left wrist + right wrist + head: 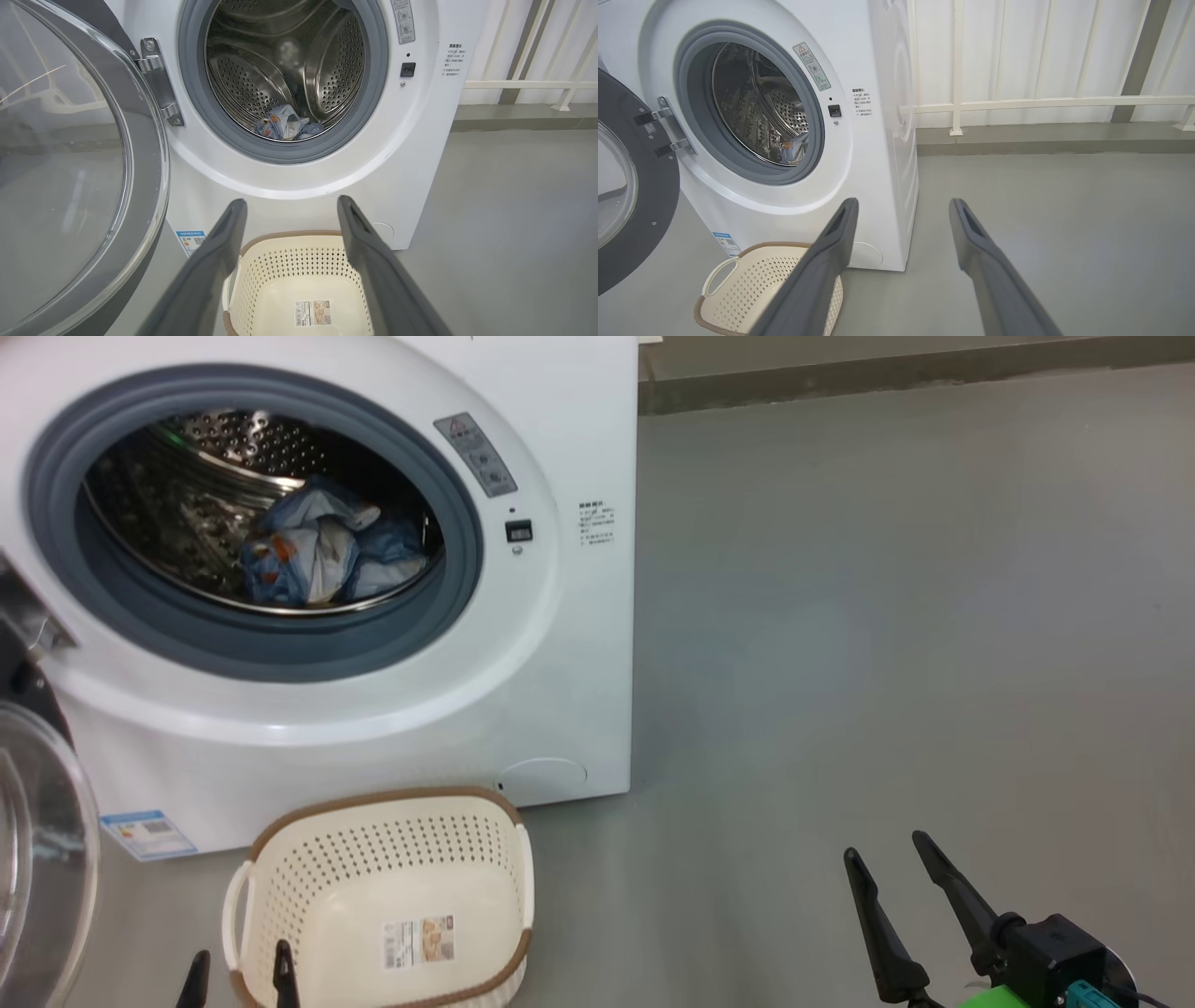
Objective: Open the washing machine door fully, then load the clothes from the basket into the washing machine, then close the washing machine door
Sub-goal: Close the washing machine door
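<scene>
The white washing machine (560, 644) stands with its round door (37, 859) swung wide open to the left; the door (70, 177) shows its glass bowl in the left wrist view. Light-blue clothes (322, 555) lie inside the steel drum, also seen as clothes (287, 125). The cream basket (392, 896) sits on the floor in front of the machine, holding nothing but its label sticker. My left gripper (241, 971) hovers open at the basket's near-left rim. My right gripper (887, 849) is open over bare floor to the right, holding nothing.
Grey floor (887, 616) stretches to the right of the machine. A white railing (1017, 102) and a low grey kerb run along the back wall. The open door takes up the room left of the basket.
</scene>
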Controlling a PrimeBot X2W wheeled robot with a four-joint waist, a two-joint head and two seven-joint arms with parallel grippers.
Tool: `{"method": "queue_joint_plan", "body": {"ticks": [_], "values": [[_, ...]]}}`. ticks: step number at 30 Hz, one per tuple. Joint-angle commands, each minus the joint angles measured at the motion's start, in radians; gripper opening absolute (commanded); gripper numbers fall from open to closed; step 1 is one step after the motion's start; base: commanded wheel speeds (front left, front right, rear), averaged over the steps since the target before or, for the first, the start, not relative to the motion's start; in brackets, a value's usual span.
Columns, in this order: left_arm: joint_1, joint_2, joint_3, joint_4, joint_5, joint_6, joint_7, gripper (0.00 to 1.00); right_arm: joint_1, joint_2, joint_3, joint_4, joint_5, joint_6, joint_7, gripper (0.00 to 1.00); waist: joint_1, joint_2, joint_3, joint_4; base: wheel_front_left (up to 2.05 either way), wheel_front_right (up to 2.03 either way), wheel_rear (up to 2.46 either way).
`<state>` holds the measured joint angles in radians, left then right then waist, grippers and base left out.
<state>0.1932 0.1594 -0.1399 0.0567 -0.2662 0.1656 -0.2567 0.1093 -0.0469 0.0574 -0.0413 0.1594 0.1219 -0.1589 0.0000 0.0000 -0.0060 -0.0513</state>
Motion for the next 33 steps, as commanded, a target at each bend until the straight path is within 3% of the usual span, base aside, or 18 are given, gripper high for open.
{"method": "queue_joint_plan", "body": {"ticks": [1, 10, 33], "values": [[-0.051, 0.013, 0.028, -0.022, 0.013, 0.005, -0.005, 1.0, -0.011, -0.003, 0.023, -0.025, 0.001, 0.009, -0.001, 1.0, 0.0, 0.0, 0.001, 0.001, -1.56, 1.56, 0.0], [-0.053, 0.016, 0.03, -0.035, 0.028, 0.009, -0.005, 1.0, -0.011, -0.003, 0.021, -0.024, 0.002, 0.009, -0.004, 1.0, 0.0, 0.0, 0.001, 0.003, -0.87, 0.87, 0.0], [-0.062, 0.013, 0.021, -0.052, 0.042, 0.014, -0.005, 1.0, -0.012, -0.003, 0.011, -0.024, 0.003, 0.009, -0.011, 1.0, 0.0, 0.0, 0.021, 0.038, -0.02, 0.02, 0.0]]}}
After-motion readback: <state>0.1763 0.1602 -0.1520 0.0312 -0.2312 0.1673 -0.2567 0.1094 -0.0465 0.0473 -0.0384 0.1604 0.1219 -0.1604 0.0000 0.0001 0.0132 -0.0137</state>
